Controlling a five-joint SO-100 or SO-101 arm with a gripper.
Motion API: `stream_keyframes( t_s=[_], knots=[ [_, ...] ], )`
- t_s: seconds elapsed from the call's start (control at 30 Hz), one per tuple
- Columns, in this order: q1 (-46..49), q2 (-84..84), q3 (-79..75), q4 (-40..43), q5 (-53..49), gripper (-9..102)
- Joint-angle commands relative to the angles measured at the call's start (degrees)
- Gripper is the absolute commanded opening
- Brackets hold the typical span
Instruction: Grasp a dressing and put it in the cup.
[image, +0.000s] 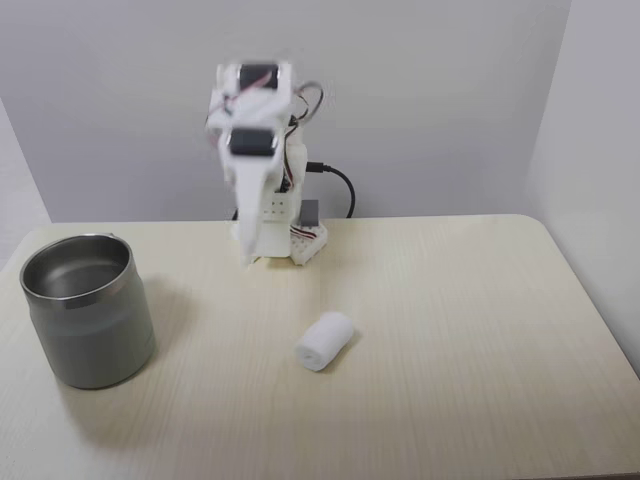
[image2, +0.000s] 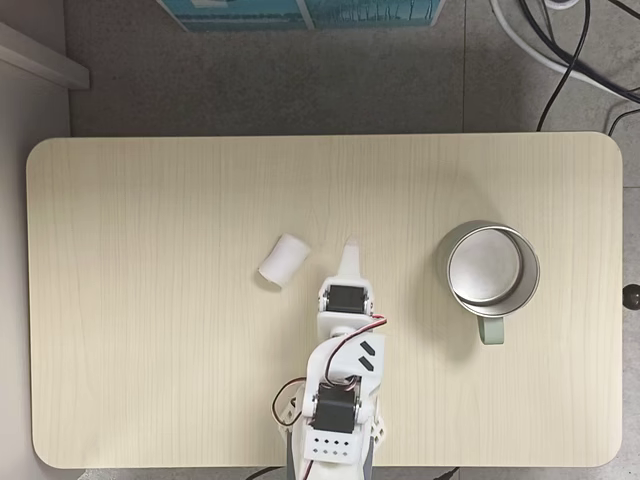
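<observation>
While folded up over its base, claw pointing down toward the tabletop, fingers together as far as either fixed view lets on, gripping nothing. Same claw hanging at the far edge in the front-on fixed view, just ahead of the white base. Dressing lying on its side on the pale wood, clear of the arm, tilted at an angle; from above, roll just beside the claw tip on its left, not touching. Cup standing upright near the left edge in the front-on view, well apart from the roll; from above, cup off to the right of the arm, nothing visible inside. Black cable trailing behind the base.
</observation>
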Motion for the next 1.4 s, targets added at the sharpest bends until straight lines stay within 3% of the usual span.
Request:
stream_keyframes(
  t_s=[0.0,0.2,0.5,0.57,0.83,1.17,1.37],
  knots=[
    [-4.92,8.17,13.97,5.89,-1.05,0],
    [-9.05,20.04,27.42,14.24,-4.83,3],
    [-17.93,39.11,42.54,35.60,-13.54,24],
    [-18.11,43.68,43.42,36.56,-14.59,27],
    [-18.81,47.99,37.53,30.94,-17.58,30],
    [-18.46,62.14,23.47,13.62,-21.97,30],
    [-18.72,71.28,20.65,9.05,-26.37,31]
  ],
)
